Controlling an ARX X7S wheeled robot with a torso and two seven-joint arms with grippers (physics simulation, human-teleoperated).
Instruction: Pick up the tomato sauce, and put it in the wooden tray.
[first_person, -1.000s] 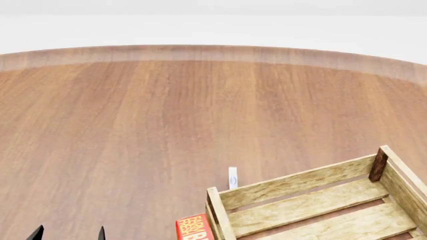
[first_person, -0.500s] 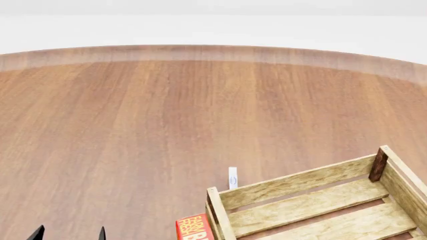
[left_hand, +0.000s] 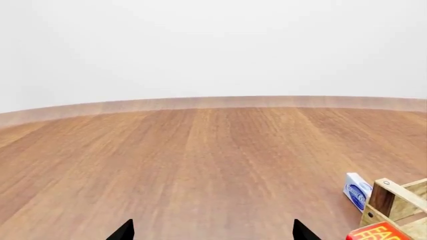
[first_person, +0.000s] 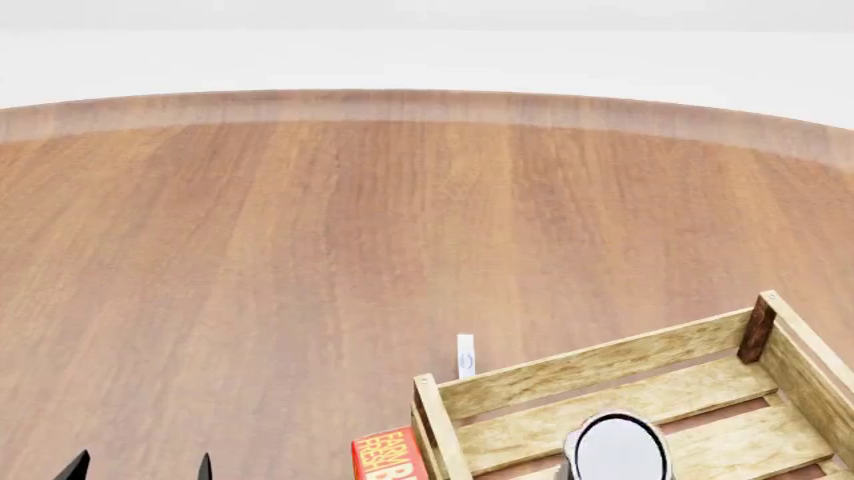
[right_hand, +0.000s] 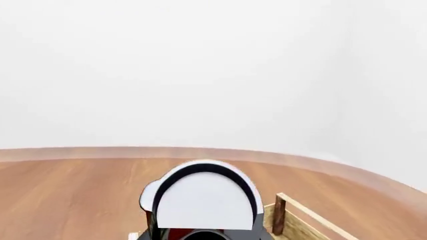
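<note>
The left tool (first_person: 140, 467) shows only two black tips, spread apart over the brown table (first_person: 267, 250), holding nothing. A red box (first_person: 387, 455) sits just beside the wooden tray (first_person: 587, 375). The tomato sauce (first_person: 617, 448) shows its silver top over the tray, and I cannot tell whether the right tool is pinching it.

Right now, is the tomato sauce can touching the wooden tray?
Cannot tell. In the head view the tomato sauce shows within the wooden tray, but its base is cut off by the frame's bottom edge.
</note>
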